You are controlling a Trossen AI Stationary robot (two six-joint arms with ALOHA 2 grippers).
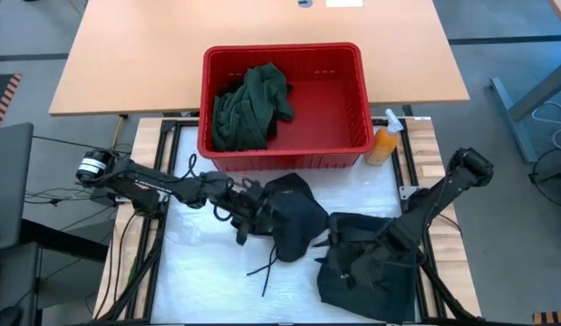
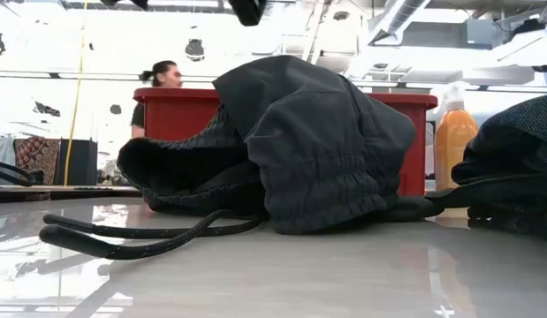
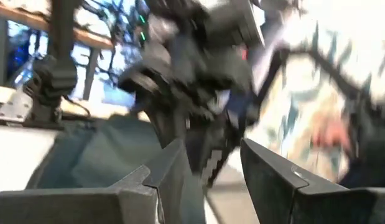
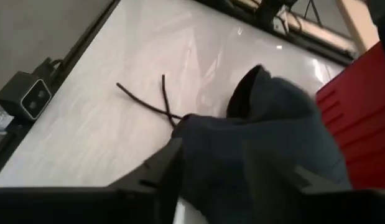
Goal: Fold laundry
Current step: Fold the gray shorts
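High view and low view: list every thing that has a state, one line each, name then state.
Black garment: bunched on the table, unfolded, drawstrings trailing loose.
Second dark garment: crumpled under the right arm, unfolded.
Green garment: heaped in the basket.
Red basket: upright, mostly bare inside.
Orange spray bottle: upright beside the basket.
Left gripper: jaws apart, cloth between them.
Right gripper: at the black garment's edge.

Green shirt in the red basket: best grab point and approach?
Grip the green shirt at the top of its bunched heap, coming straight down from above. It lies crumpled toward the left side of the red basket, whose walls likely block any side approach, and the raised folds should give the fingers something to pinch.
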